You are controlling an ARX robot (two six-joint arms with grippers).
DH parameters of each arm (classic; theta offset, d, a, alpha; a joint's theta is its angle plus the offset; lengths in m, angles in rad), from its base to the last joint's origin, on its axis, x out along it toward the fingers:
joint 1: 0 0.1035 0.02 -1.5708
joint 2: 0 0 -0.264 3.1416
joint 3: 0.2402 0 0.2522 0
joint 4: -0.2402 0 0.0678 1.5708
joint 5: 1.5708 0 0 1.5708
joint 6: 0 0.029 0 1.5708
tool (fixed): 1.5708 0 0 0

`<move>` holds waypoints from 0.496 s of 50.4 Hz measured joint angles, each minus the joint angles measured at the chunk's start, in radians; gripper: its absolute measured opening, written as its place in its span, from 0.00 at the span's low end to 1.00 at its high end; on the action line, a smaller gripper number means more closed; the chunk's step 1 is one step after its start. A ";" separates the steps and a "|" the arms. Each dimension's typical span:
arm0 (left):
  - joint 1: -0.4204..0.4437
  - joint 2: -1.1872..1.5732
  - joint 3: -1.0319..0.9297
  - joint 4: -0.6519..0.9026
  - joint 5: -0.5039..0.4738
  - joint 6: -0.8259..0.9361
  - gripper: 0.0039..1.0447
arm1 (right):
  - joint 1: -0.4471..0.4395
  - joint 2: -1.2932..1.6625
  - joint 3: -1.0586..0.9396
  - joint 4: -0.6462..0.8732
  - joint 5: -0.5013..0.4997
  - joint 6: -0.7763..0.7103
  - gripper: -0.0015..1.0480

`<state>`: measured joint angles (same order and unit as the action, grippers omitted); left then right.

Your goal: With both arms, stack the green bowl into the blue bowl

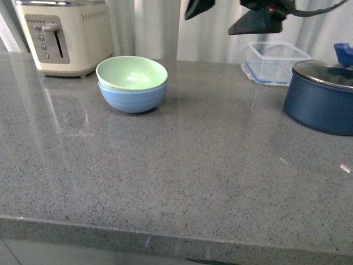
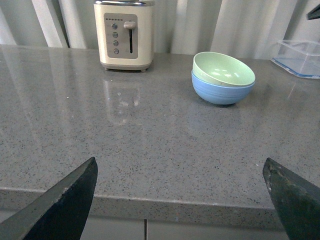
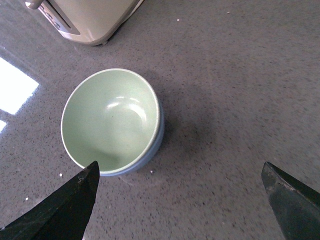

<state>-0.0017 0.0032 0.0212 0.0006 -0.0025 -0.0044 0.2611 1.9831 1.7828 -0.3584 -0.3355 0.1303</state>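
Note:
The green bowl (image 1: 132, 73) sits nested inside the blue bowl (image 1: 132, 100) on the grey counter, at the back left near the toaster. Both show in the left wrist view, green bowl (image 2: 222, 69) slightly tilted in the blue bowl (image 2: 220, 94). The right wrist view looks down into the green bowl (image 3: 110, 120), with a thin edge of the blue bowl (image 3: 159, 137) beside it. My right gripper (image 3: 180, 170) is open and empty, high above the counter to the right of the bowls (image 1: 208, 26). My left gripper (image 2: 180, 167) is open and empty, back over the counter's front edge.
A cream toaster (image 1: 63, 36) stands at the back left. A clear plastic container (image 1: 276, 63) and a dark navy pot with glass lid (image 1: 322, 96) are at the back right. The counter's front edge (image 1: 165, 226) runs across the bottom.

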 joint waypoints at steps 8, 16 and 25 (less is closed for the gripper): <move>0.000 0.000 0.000 0.000 0.000 0.000 0.94 | -0.076 -0.176 -0.203 0.042 0.002 -0.005 0.90; 0.000 0.000 0.000 0.000 0.000 0.000 0.94 | -0.243 -0.423 -0.478 0.073 -0.003 -0.011 0.90; 0.000 0.000 0.000 0.000 0.000 0.000 0.94 | -0.450 -0.660 -0.746 0.081 -0.018 -0.050 0.90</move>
<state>-0.0017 0.0032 0.0212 0.0006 -0.0021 -0.0044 -0.1886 1.3235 1.0367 -0.2771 -0.3538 0.0799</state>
